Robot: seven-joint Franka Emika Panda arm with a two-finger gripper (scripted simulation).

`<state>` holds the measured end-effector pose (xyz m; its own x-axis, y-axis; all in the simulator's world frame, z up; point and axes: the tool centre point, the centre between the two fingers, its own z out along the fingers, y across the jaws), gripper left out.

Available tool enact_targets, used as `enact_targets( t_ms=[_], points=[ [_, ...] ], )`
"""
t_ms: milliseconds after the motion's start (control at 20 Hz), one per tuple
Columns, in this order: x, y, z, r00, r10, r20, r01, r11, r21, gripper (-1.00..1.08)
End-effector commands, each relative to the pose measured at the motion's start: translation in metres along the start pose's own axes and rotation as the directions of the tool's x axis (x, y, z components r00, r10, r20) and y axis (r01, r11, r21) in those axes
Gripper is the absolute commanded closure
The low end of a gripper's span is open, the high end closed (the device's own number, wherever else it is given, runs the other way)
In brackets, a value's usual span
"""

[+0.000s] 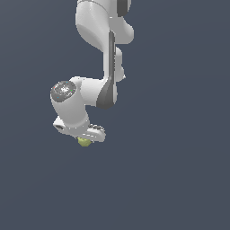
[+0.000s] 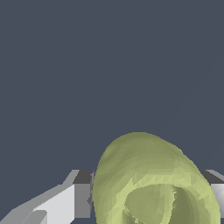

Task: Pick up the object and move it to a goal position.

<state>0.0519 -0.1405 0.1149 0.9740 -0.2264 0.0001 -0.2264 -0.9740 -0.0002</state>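
Now object (image 1: 84, 142) between fingers (image 2: 65, 203), open surroundings

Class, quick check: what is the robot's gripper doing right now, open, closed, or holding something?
Gripper: closed on the yellow-green ball, which sits between its fingers.

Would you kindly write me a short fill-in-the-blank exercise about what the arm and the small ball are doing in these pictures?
1. The colour of the ball is yellow-____.
2. In the exterior view, the ball sits directly ____ the white gripper.
3. In the wrist view, the ball sits ____ the two grey fingers.
4. The surface behind everything is plain dark ____-grey.

Missing words: green; below; between; blue
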Motion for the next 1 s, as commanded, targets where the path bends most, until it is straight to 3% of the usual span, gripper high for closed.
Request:
enact_targets(
  t_ms=[0,500,950],
  points=[
    [0.007,0.013,-0.021,1.000,0.000,0.000,0.000,1.000,0.000,1.08],
    [0.038,0.063,-0.102,1.000,0.000,0.000,0.000,1.000,0.000,1.08],
    [0.054,0.084,-0.137,1.000,0.000,0.000,0.000,1.000,0.000,1.08]
  ],
)
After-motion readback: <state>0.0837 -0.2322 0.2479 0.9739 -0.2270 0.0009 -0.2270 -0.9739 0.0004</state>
